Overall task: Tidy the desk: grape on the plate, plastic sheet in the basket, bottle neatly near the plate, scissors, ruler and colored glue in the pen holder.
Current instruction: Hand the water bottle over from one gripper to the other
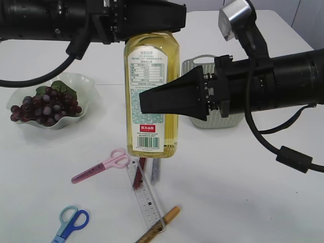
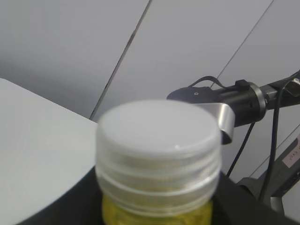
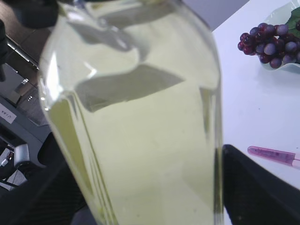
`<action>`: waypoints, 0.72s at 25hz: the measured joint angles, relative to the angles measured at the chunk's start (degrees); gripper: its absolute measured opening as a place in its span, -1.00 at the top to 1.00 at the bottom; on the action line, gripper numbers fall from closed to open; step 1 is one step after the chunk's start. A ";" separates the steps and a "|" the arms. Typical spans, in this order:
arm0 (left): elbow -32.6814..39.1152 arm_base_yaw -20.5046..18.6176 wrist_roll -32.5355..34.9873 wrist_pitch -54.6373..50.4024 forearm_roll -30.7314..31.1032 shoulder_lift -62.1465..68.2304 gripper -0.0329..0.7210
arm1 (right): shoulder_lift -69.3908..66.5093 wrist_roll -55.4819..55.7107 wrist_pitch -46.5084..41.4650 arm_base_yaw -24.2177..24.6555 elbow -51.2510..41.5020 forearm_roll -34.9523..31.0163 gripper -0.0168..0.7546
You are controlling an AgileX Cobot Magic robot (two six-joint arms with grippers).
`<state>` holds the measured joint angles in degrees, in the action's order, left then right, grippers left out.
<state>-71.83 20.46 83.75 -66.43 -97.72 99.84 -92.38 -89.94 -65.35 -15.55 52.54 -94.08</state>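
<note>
Blue scissors [image 1: 71,223] lie at the near edge, well below the upright bottle [image 1: 152,96], which looks heavy, glossy and slippery, held at the neck by the left gripper [image 1: 152,28] while the right gripper [image 1: 167,98] is open at its label band beside the basket [image 1: 192,66].

Exterior cam looks down at a slant from the near side across the tabletop [image 1: 243,192]. Left wrist cam sits right behind the bottle [image 1: 151,96] cap [image 2: 158,140], facing level. Right wrist cam is pressed against the bottle's side; the grapes [image 3: 269,43] show here and in the exterior view.
</note>
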 joint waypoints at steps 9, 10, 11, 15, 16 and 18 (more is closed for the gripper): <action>0.00 0.00 -0.34 0.00 0.49 0.00 0.08 | 0.00 0.94 0.00 0.00 0.09 2.52 -0.74; 0.00 0.00 -0.44 0.00 0.49 0.00 0.08 | 0.00 1.19 0.00 0.00 0.09 2.64 -0.74; 0.00 0.00 -0.58 0.00 0.49 0.00 0.08 | 0.00 1.25 0.00 0.00 0.09 2.74 -0.74; 0.00 0.00 -0.81 0.00 0.49 0.00 0.08 | 0.00 1.37 0.00 0.00 0.09 3.00 -0.74; 0.00 0.00 -0.81 0.00 0.49 0.00 0.08 | 0.00 1.37 0.00 0.00 0.09 3.00 -0.74; 0.00 0.00 -1.04 0.00 0.49 0.00 0.08 | 0.00 1.58 -0.08 0.00 0.09 3.00 -0.74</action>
<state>-71.83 20.46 82.71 -66.43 -97.24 99.84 -92.38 -88.35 -65.43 -15.55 52.63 -91.09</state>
